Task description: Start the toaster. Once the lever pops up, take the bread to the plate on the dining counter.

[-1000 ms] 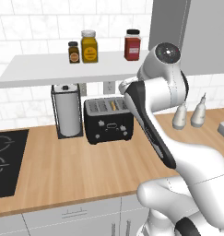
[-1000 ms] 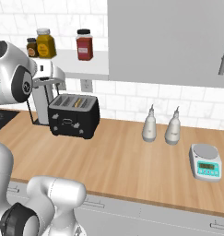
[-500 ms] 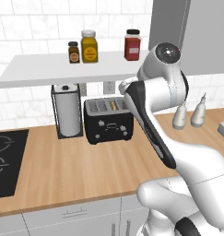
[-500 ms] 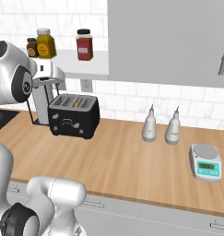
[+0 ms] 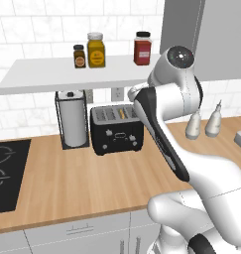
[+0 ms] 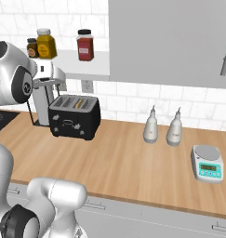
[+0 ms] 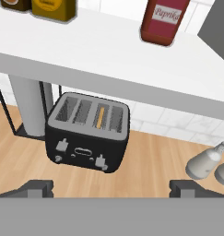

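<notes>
Toaster job: my gripper (image 7: pixel 111 189) is wide open w/ nothing in it, up above the wood counter (image 7: pixel 150 156). Black boxy toaster (image 7: pixel 88 133) sits under the white shelf (image 7: pixel 109 55), thin tan bread slice (image 7: pixel 101 117) in a slot, next to the paper towel roll (image 5: pixel 73 121).

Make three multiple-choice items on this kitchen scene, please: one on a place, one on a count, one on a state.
1. Where is the bread?
A. on the counter
B. in a toaster slot
C. on the shelf

2. How many jars stand on the shelf?
A. three
B. one
C. five

3. How is the pincer?
A. shut on the bread
B. shut, empty
C. open, empty

Answers:
1 B: a tan slice stands in one slot of the toaster.
2 A: two yellowish jars and one red jar stand there.
3 C: in the hand view its tips stand wide apart with nothing between them.
</notes>
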### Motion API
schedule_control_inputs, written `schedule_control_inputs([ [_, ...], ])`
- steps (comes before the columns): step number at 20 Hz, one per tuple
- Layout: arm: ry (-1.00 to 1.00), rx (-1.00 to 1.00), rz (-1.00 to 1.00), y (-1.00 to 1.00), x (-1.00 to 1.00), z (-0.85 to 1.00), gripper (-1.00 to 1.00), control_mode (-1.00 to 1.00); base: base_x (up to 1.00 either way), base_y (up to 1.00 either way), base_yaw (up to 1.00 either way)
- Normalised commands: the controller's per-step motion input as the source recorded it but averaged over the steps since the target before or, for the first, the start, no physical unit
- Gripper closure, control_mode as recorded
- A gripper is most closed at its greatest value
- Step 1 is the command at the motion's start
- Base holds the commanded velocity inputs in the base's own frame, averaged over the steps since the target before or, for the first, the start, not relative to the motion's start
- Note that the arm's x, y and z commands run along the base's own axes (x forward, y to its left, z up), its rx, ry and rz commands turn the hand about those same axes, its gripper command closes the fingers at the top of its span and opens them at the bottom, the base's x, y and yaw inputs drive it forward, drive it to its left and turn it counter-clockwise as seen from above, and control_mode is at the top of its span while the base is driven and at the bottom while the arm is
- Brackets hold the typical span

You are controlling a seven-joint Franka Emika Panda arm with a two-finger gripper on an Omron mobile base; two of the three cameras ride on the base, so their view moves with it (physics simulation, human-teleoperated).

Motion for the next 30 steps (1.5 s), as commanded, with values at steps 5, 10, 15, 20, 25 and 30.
schedule_control_inputs([
  [5,0.0,0.0,0.0,0.0,0.0,0.0,-1.0,-1.0,0.0,0.0,0.0],
  [10,0.0,0.0,0.0,0.0,0.0,0.0,-1.0,-1.0,0.0,0.0,0.0],
  [15,0.0,0.0,0.0,0.0,0.0,0.0,-1.0,-1.0,0.0,0.0,0.0],
  [20,0.0,0.0,0.0,0.0,0.0,0.0,-1.0,-1.0,0.0,0.0,0.0],
  [25,0.0,0.0,0.0,0.0,0.0,0.0,-1.0,-1.0,0.0,0.0,0.0],
  [30,0.0,0.0,0.0,0.0,0.0,0.0,-1.0,-1.0,0.0,0.0,0.0],
])
